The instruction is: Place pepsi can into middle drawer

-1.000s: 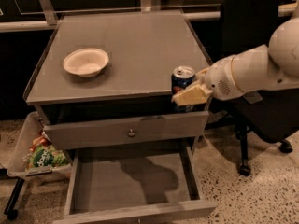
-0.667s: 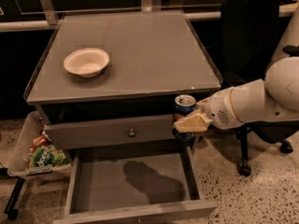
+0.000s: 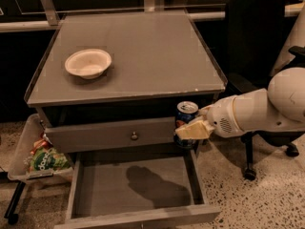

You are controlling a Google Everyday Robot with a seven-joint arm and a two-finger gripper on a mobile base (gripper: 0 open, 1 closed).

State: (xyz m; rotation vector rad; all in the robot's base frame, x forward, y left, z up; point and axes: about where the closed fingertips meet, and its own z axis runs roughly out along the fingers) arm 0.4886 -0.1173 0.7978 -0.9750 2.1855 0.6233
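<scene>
My gripper (image 3: 192,129) comes in from the right on a white arm and is shut on the pepsi can (image 3: 186,114), a dark-blue can with a silver top. It holds the can upright in front of the cabinet's right edge, below the tabletop and above the right rear corner of the middle drawer (image 3: 138,187). The drawer is pulled out; its flat grey floor is bare except for the arm's shadow.
A shallow white bowl (image 3: 88,62) sits on the grey tabletop (image 3: 143,46). The shut upper drawer front with a round knob (image 3: 134,136) is above the open drawer. A tray with snack bags (image 3: 40,159) stands at the left. A black office chair (image 3: 255,42) is behind the arm.
The gripper has carried the can downward, from level with the tabletop's right edge to below it, closer to the open drawer.
</scene>
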